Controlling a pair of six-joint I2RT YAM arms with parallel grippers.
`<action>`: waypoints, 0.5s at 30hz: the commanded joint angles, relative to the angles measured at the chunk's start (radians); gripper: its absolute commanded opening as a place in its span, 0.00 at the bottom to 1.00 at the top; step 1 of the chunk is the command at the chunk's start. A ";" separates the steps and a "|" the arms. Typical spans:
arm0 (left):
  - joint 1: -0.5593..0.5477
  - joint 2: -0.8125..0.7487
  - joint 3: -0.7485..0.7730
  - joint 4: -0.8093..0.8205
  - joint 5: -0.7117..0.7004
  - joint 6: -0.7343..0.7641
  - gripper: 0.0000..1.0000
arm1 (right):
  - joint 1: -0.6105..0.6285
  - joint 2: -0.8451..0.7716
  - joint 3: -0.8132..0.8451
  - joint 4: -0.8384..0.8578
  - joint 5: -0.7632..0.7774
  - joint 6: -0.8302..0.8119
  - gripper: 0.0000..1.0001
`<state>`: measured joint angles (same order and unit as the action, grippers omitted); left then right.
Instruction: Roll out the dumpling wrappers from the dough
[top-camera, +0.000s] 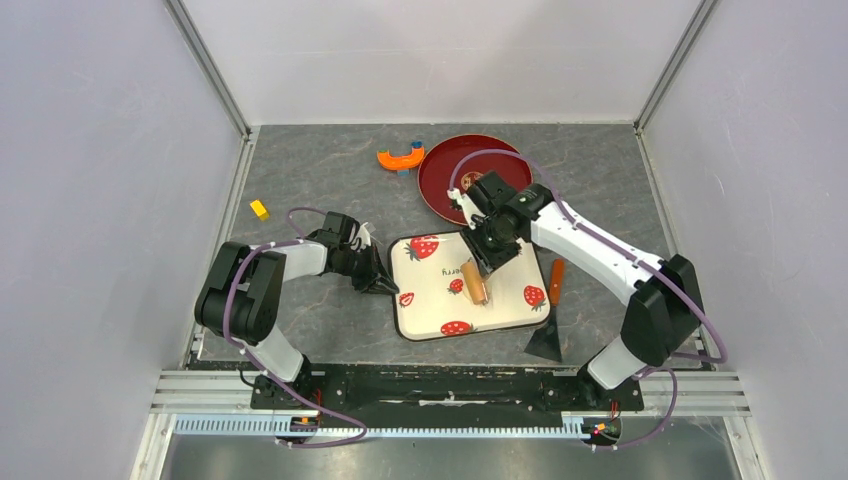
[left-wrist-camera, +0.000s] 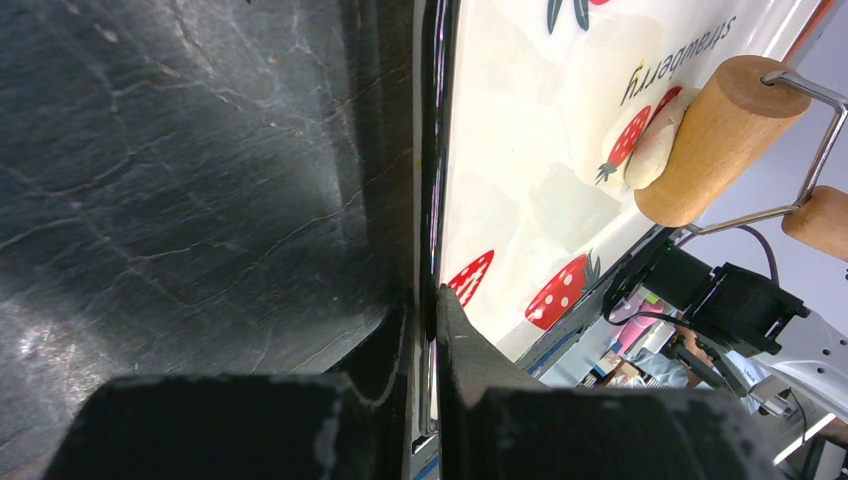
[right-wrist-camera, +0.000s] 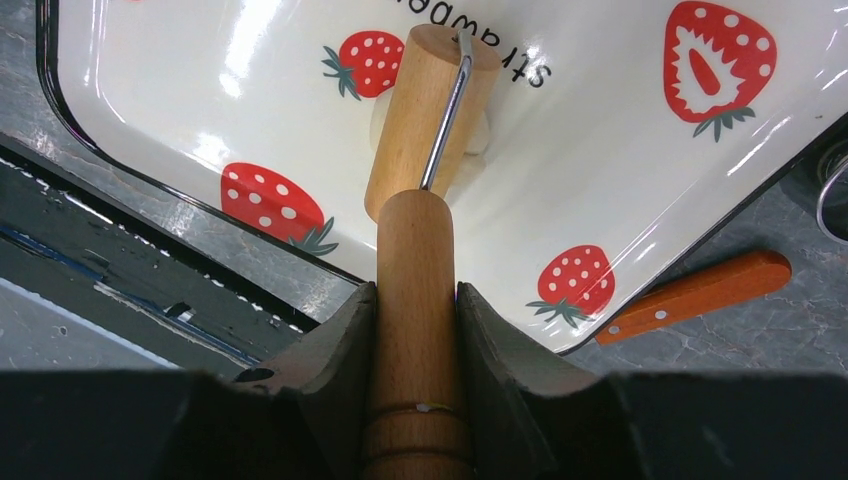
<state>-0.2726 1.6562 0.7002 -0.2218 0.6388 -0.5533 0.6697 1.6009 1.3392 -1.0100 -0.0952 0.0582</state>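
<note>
Right gripper clamped on roller handle. Left gripper nearly closed, pinching tray rim. Dough mostly hidden beneath roller.

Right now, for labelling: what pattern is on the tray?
Tray: red strawberries on cream; right wrist view.

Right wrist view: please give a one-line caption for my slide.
Right hand holds the wooden roller by its handle, cylinder on the dough in the strawberry tray.

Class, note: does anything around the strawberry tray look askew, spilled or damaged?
The strawberry tray sits askew to the table edges, its left rim pinched by the left gripper. Nothing looks spilled or damaged.
</note>
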 joint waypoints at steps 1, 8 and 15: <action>-0.013 0.070 -0.055 -0.048 -0.213 0.025 0.02 | 0.004 0.042 -0.112 0.066 -0.051 -0.009 0.00; -0.013 0.068 -0.056 -0.048 -0.213 0.024 0.02 | 0.004 0.049 -0.196 0.116 -0.089 0.001 0.00; -0.013 0.070 -0.053 -0.048 -0.212 0.025 0.02 | 0.004 0.054 -0.248 0.155 -0.130 0.000 0.00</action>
<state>-0.2726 1.6562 0.7002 -0.2214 0.6388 -0.5533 0.6518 1.5360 1.2270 -0.9268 -0.1360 0.0582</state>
